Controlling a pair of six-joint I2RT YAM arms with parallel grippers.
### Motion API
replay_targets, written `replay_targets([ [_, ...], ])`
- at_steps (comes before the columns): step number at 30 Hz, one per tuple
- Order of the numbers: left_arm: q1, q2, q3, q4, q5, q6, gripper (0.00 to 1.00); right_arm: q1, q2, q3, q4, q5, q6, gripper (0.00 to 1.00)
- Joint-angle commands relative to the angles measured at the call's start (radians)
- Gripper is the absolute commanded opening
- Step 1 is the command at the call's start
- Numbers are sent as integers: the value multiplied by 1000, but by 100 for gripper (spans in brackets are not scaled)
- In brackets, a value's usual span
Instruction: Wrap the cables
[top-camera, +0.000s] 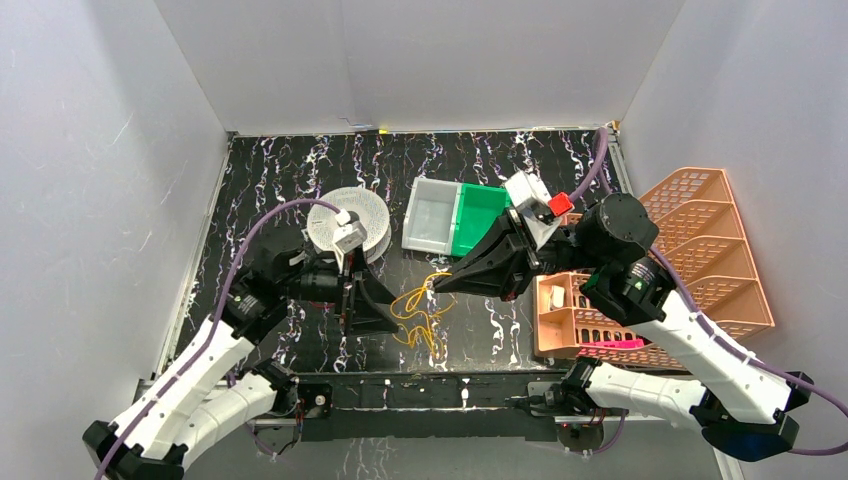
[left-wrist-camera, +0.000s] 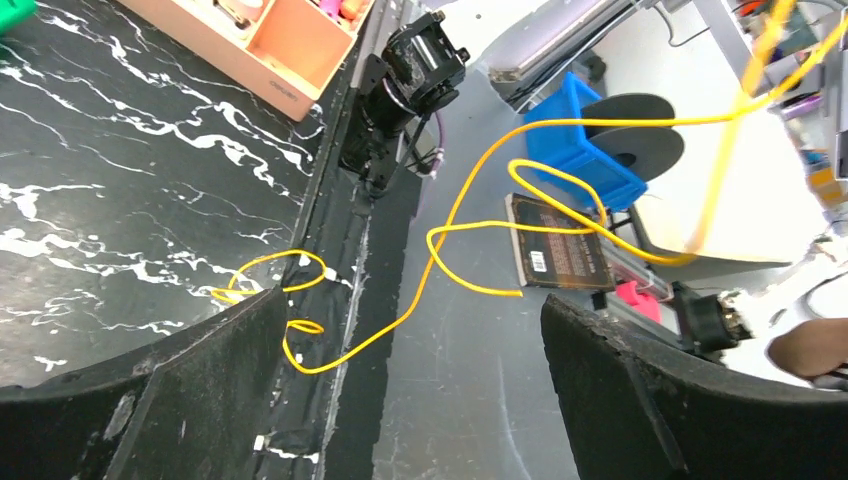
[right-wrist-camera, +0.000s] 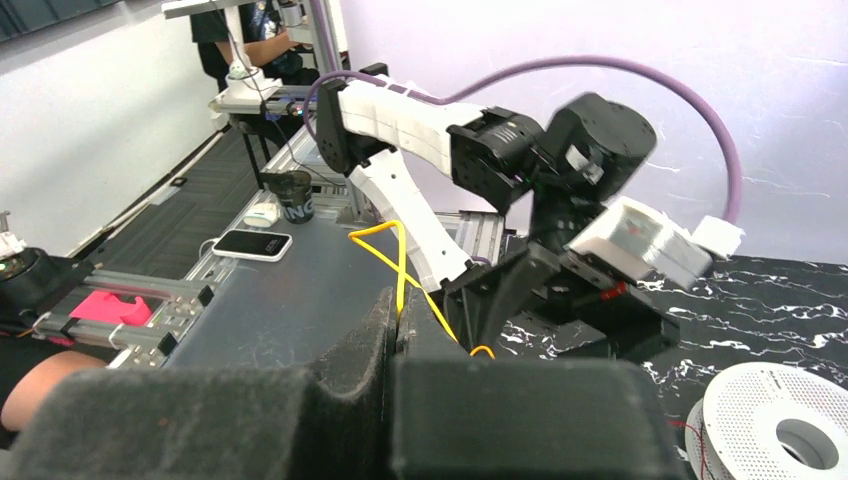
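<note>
The yellow cable (top-camera: 415, 312) hangs in loose tangled loops above the black marbled table, between the two grippers. My right gripper (top-camera: 441, 286) is shut on one strand of it; in the right wrist view the cable (right-wrist-camera: 400, 255) rises out of the closed gripper (right-wrist-camera: 397, 305). My left gripper (top-camera: 366, 312) is open and empty just left of the tangle; in the left wrist view the cable (left-wrist-camera: 450, 225) runs between and beyond its spread fingers (left-wrist-camera: 180, 400). The white spool (top-camera: 346, 220) lies flat behind the left gripper. A thin red cable (right-wrist-camera: 700, 440) shows beside the spool (right-wrist-camera: 775, 425).
A clear and green bin (top-camera: 455, 215) stands at the back centre. An orange basket (top-camera: 585, 310) with a pink item sits under the right arm, and an orange file rack (top-camera: 715, 245) stands at the far right. The table's front edge (top-camera: 420, 378) is close to the tangle.
</note>
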Motion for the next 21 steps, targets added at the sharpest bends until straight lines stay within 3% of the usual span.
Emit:
replay_targets([
  [1, -3, 12, -76, 216, 94, -164, 96, 7, -1, 49, 69, -70, 6, 0],
  [6, -5, 33, -191, 567, 163, -447, 91, 7, 8, 52, 74, -122, -19, 0],
  [11, -13, 76, -259, 761, 200, -623, 78, 6, 23, 60, 91, -153, -34, 0],
  [21, -123, 116, -314, 813, 199, -714, 64, 6, 52, 85, 114, -173, -50, 0],
])
